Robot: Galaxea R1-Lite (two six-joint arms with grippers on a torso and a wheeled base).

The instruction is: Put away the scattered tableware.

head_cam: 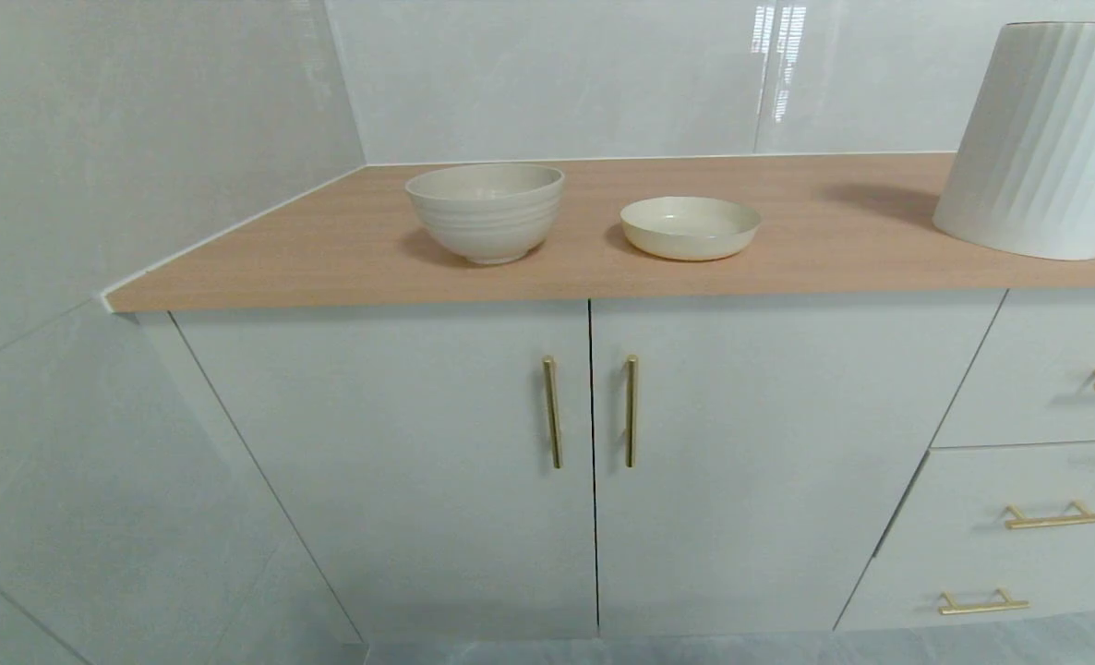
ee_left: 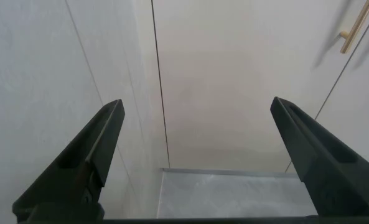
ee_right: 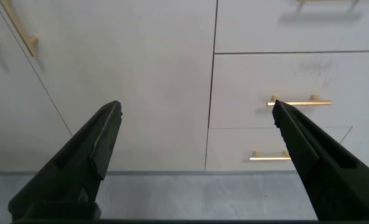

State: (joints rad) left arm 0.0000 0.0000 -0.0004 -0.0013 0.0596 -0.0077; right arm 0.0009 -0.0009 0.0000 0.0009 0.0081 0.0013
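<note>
White-tiled kitchen corner, with a wood countertop (head_cam: 834, 259) over a double-door cabinet (head_cam: 400, 462). The left gripper (ee_left: 196, 106) is spread wide with nothing in it, down low and facing the cabinet's lower front. Same deal with the right gripper (ee_right: 195, 104): fingers splayed, empty, pointed at the drawers (ee_right: 284, 81) just right of the cabinet. Up top, the deep bowl (head_cam: 485, 211) sits above the cabinet's left door and the shallow dish (head_cam: 690, 226) above the right door, near each other but not touching. A ribbed white container (head_cam: 1037, 139) stands over the drawers.

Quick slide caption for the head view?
Deep bowl and shallow dish sit apart on the wooden counter above closed cabinet doors.
</note>
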